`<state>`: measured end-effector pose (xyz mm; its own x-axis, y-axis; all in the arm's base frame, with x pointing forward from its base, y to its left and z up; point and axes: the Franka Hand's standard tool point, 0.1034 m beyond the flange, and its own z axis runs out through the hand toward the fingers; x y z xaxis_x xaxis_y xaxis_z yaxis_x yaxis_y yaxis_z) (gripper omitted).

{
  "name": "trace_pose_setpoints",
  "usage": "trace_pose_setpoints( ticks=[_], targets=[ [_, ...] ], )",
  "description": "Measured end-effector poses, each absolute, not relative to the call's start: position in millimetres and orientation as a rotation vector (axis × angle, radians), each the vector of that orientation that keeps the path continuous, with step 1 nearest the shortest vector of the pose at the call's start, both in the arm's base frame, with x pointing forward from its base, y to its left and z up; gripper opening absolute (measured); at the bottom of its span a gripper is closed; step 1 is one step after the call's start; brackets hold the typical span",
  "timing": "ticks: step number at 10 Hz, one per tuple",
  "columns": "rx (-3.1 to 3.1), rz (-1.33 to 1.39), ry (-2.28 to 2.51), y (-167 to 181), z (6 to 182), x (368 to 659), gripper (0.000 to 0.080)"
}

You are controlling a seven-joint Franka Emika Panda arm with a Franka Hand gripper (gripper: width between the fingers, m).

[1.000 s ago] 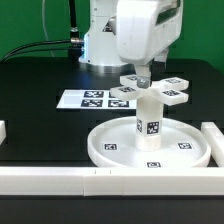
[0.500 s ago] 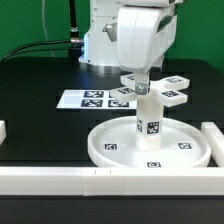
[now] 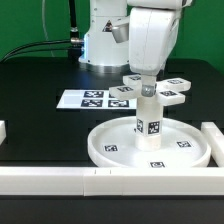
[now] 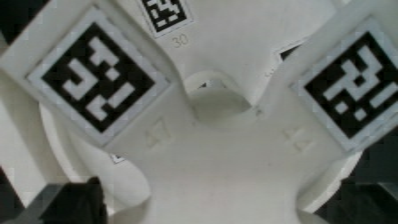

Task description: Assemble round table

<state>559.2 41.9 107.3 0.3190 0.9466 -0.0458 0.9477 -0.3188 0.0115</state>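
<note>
- Above the disc's (image 3: 110, 150) centre: gripper (image 3: 147, 84) spread wide, empty, over cross piece (image 3: 160, 90) seated on post (image 3: 149, 122).
- Marker board (image 3: 85, 99) behind; border bars (image 3: 60, 180) along tabletop's front edge.

My arm (image 3: 150, 35) is glossy white plastic with rounded, bulky housings and smooth seams. The big block nearest the camera is plain white, without markings I can read. Behind it my base column (image 3: 100, 35) is white too, with darker grey bands at the joints. Black cables (image 3: 45, 45) trail from the base.
</note>
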Motion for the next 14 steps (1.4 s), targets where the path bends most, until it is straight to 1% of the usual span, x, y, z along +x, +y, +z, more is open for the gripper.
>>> trace_pose_setpoints(
  ticks=[5,6,7,8,9,12,14],
  targets=[
    [2.525,-0.050,1.804,39.0,106.5,559.2,0.0649],
    [2.527,-0.050,1.802,38.9,106.5,559.2,0.0622],
    [2.529,-0.050,1.800,38.0,106.5,559.2,0.0457],
    [2.530,-0.049,1.798,37.0,107.0,559.7,0.0457],
    [2.530,-0.049,1.797,36.9,106.9,559.6,0.0426],
    [2.567,-0.048,1.745,36.7,106.8,559.5,0.0427],
    [2.666,-0.044,1.587,36.7,106.8,559.5,0.0427]
  ],
)
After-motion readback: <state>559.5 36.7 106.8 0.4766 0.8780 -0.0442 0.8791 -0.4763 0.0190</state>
